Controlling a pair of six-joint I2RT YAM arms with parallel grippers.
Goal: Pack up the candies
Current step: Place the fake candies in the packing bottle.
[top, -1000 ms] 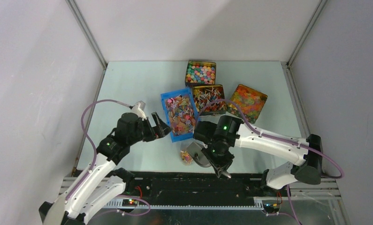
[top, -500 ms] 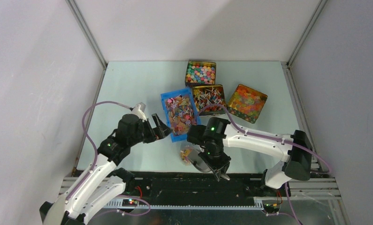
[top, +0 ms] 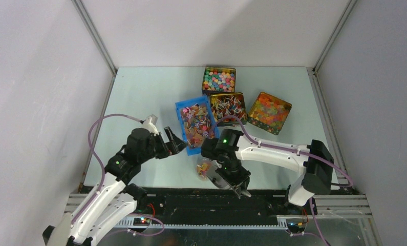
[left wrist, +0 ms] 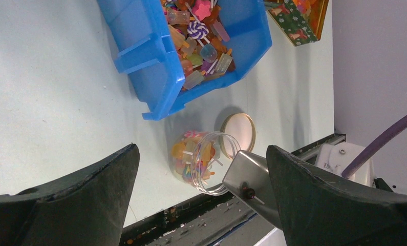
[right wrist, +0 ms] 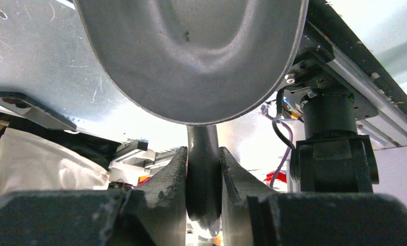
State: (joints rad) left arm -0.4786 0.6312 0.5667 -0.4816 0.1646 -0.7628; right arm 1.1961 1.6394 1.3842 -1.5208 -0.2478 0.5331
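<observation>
Down by the front rail (top: 180, 199), holds the scoop (left wrist: 248, 173) at the mouth of the jar (left wrist: 226, 149); suggests a pour of candies (left wrist: 190, 158) underway, with more left in the blue bin (left wrist: 150, 66). Pinches the scoop handle in the right gripper (right wrist: 204, 169); holds the left gripper (left wrist: 202, 149) spread wide. Leaves tight room: lid (left wrist: 238, 134) just beside the jar, rail and bin near.

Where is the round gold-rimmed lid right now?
Left wrist view: the lid lies flat beside the clear jar, between the blue plastic bin and the metal scoop.
</observation>
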